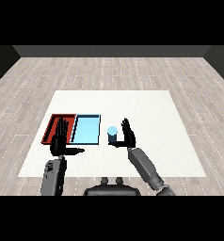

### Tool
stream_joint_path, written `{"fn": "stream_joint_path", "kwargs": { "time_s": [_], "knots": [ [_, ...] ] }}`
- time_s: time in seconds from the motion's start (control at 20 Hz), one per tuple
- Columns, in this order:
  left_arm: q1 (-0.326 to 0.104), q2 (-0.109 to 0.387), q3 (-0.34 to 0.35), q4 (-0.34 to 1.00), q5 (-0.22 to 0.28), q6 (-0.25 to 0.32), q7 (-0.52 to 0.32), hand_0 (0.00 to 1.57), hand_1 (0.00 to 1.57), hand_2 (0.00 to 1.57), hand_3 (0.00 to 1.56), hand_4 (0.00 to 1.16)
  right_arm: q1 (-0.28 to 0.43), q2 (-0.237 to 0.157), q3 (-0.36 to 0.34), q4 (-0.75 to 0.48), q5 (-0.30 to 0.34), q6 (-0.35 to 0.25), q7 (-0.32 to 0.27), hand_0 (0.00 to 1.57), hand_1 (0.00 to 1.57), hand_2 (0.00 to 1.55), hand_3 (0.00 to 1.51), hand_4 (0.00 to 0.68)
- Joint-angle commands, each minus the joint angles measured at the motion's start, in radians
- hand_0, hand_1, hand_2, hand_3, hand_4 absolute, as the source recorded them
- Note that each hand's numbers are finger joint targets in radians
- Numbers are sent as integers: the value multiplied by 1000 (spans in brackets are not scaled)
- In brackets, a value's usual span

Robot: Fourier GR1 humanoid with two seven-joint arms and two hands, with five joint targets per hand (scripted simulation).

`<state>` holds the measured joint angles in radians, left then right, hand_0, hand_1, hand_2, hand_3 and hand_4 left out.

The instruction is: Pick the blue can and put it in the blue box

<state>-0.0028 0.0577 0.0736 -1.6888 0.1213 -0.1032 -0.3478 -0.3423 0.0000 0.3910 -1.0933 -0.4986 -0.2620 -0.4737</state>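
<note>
Right hand (128, 135) sits open beside our blue can (112, 134); closing off-center, we could tip it over.

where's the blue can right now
In the head view the blue can stands on the white table, just right of the light blue tray, beside the right hand.

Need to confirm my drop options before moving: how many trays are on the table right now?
2. The red tray lies at the left, partly behind the left hand. The light blue tray lies right beside it, just left of the blue can. No others show.
</note>
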Motion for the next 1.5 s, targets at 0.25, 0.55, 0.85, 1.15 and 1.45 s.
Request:
{"fn": "stream_joint_path", "kwargs": {
  "time_s": [0.25,0.55,0.85,1.15,1.45],
  "knots": [
    [-77,31,33,31,17,-5,40,0,0,0,0,0,-84,0,-12,144,-87,37,-26,0,0,0,0,0],
    [10,9,14,27,5,-25,-29,0,0,0,0,0,-226,0,62,257,-233,5,-74,0,0,0,0,0],
    [2,-2,15,-1,10,0,8,0,0,0,0,0,-163,0,145,278,-279,25,-134,0,0,0,0,0],
    [2,-9,8,8,4,5,0,0,0,0,0,0,-272,0,173,439,-362,52,-181,0,0,0,0,0],
    [31,29,42,-25,49,-41,14,0,0,0,0,0,-323,0,334,448,-497,-21,-204,0,0,0,0,0]
  ]
}}
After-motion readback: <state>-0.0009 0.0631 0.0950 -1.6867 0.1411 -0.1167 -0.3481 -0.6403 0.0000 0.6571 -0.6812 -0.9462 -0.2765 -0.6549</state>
